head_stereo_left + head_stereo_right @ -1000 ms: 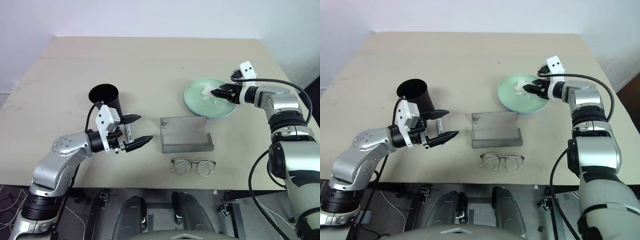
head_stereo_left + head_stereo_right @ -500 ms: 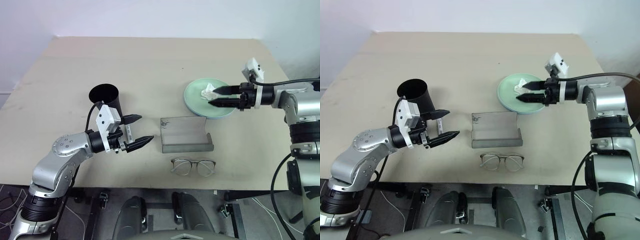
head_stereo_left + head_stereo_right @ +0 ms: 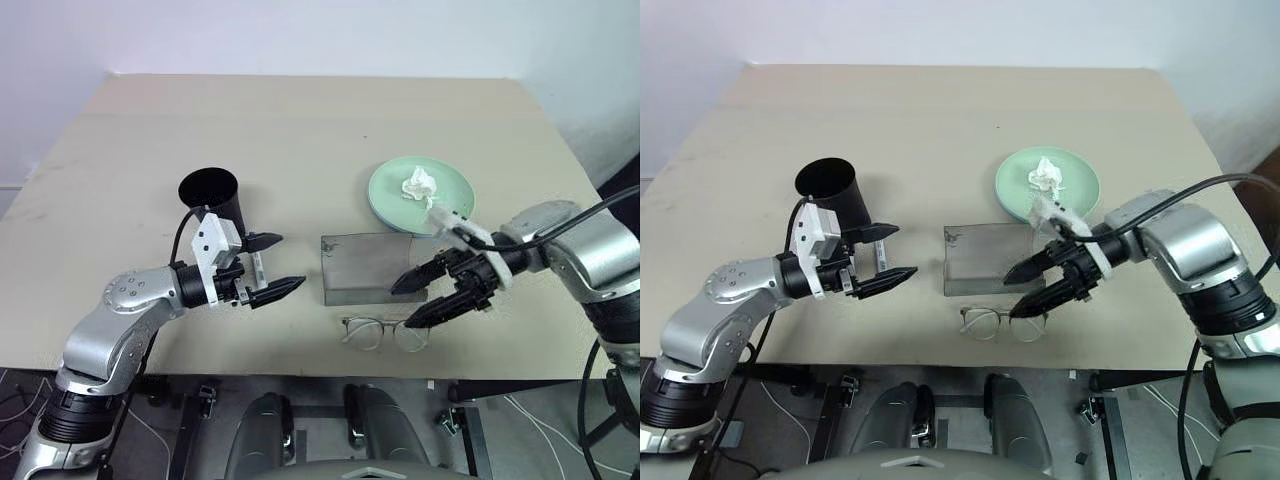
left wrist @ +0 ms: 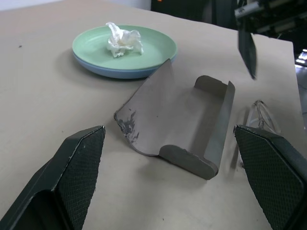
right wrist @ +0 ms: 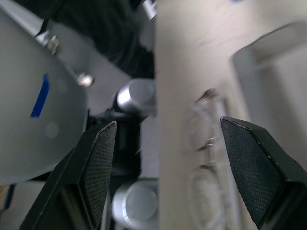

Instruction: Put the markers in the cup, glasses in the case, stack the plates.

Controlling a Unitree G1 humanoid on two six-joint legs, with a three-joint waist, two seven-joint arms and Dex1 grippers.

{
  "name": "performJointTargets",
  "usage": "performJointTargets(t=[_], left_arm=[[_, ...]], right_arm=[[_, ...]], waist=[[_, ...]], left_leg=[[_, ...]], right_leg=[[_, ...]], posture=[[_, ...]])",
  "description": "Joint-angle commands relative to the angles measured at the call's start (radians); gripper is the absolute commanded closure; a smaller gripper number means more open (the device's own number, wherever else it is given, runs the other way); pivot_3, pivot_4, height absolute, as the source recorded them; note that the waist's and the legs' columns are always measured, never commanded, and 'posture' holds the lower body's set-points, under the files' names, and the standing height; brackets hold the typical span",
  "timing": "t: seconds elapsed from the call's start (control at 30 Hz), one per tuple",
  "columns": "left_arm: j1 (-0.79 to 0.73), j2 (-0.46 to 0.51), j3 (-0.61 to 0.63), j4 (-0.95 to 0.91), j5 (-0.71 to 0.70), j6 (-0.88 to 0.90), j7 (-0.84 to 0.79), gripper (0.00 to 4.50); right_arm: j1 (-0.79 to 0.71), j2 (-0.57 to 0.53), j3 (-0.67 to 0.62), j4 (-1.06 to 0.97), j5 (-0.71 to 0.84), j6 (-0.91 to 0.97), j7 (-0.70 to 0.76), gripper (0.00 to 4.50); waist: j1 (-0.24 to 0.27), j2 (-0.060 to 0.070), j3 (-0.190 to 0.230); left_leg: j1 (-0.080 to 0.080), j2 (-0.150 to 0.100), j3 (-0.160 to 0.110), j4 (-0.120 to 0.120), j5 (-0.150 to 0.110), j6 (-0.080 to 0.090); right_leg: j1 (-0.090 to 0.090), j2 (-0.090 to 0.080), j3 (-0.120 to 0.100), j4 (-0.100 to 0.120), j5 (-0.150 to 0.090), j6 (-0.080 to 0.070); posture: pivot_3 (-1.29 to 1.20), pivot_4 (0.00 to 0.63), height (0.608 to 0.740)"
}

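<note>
The black cup (image 3: 210, 195) stands at the left; a white marker is partly hidden behind my left gripper. Just right of the cup, my left gripper (image 3: 288, 262) hovers open and empty, pointing at the case. The grey case (image 3: 370, 268) lies open and empty at the centre. The glasses (image 3: 387, 333) lie in front of it near the table's front edge. My right gripper (image 3: 400, 307) is open above the glasses' right lens, at the case's front right corner. The mint green plate (image 3: 390, 195) sits on the light blue plate (image 4: 120, 73), behind the case.
A crumpled white tissue (image 3: 418, 185) lies on the green plate. The table's front edge (image 3: 300, 365) runs just below the glasses. The far half of the table (image 3: 300, 120) is bare.
My right gripper left the tissue on the plate, swung back towards the front edge and turned left, ending over the glasses. The left arm stayed still.
</note>
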Motion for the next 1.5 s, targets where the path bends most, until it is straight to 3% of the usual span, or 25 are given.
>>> performJointTargets(t=[0.03,0.37,1.0,1.37,1.5], left_arm=[[0.008,0.001,0.006,-0.021,0.007,-0.021,-0.004,0.0],[0.049,0.0,-0.022,-0.023,0.071,-0.072,-0.011,0.0],[0.058,-0.007,-0.025,-0.024,0.087,-0.079,-0.014,0.0],[0.059,-0.011,-0.031,-0.032,0.085,-0.072,-0.006,0.0],[0.056,-0.012,-0.032,-0.03,0.084,-0.069,-0.003,0.0]], right_arm=[[0.007,-0.008,0.04,-0.031,-0.006,0.0,-0.016,0.87],[0.03,0.035,0.11,0.005,-0.05,-0.043,-0.098,0.87],[0.077,0.021,0.147,0.0,-0.102,-0.08,-0.11,0.87],[0.068,0.025,0.147,0.009,-0.109,-0.076,-0.111,4.48],[0.057,0.024,0.144,0.013,-0.106,-0.065,-0.108,4.48]], waist=[[0.0,0.0,0.0],[0.0,0.0,0.0],[0.001,0.0,0.0],[-0.001,-0.001,0.0],[0.0,-0.001,-0.001]], left_leg=[[0.0,0.0,0.0,0.0,0.0,0.0],[0.0,0.0,0.0,0.0,0.0,0.0],[0.0,0.0,0.0,0.0,0.0,0.0],[0.0,0.0,0.0,0.0,0.0,0.0],[0.0,0.0,0.0,0.0,0.0,0.0]], right_leg=[[0.0,0.0,0.0,0.0,0.0,0.0],[0.0,0.0,0.0,0.0,0.0,0.0],[0.0,0.0,0.0,0.0,0.0,0.0],[0.0,0.0,0.0,0.0,0.0,0.0],[0.0,0.0,0.0,0.0,0.0,0.0]], posture=[[0.0,0.15,0.701],[0.0,0.15,0.701],[0.0,0.15,0.701],[0.0,0.15,0.701],[0.0,0.15,0.701]])
